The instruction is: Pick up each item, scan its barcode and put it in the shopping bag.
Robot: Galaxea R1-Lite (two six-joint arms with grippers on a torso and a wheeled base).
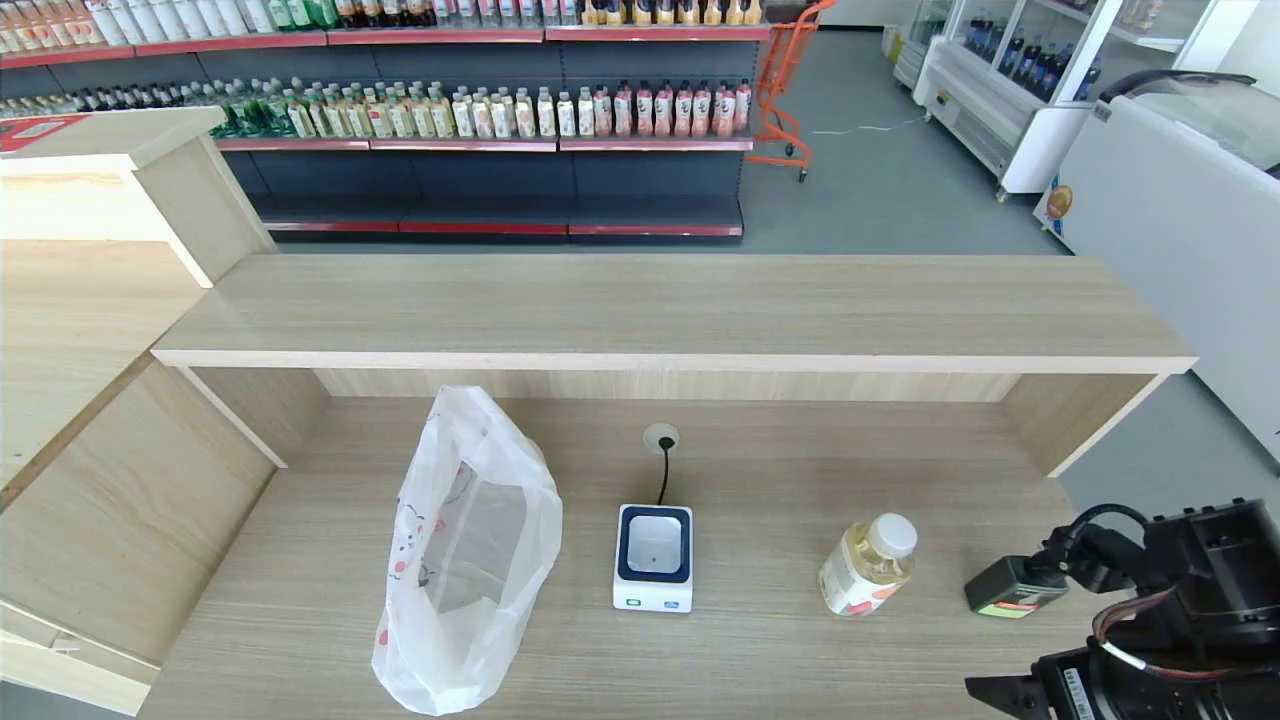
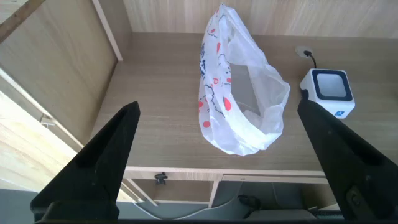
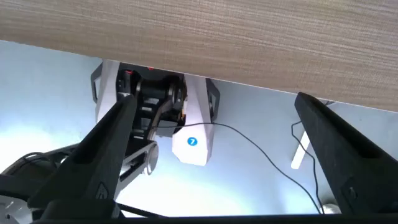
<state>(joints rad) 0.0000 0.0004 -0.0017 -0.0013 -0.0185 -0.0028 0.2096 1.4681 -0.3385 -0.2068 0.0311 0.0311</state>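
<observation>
Bottle (image 1: 866,566) sat lower right on the counter (image 1: 780,660), scanner (image 1: 653,555) at centre, shopping bag (image 1: 465,560) just left of it, mouth open. Left gripper (image 2: 217,115) was spread wide, empty. Right gripper (image 3: 216,104) was spread too, empty, above the counter edge.

In the head view, a white, thin plastic shopping bag (image 1: 465,560) with red and dark prints stands at lower left of centre on the wooden counter. Its mouth gapes open, and the left wrist view (image 2: 239,93) shows it slumped. A small white scanner (image 1: 653,557) with a dark-framed window sits at lower centre, just right of the bag, its black cable running toward the back. A bottle (image 1: 868,566) of pale yellow liquid with a white cap and an orange-marked label is at lower right, apart from the scanner.
</observation>
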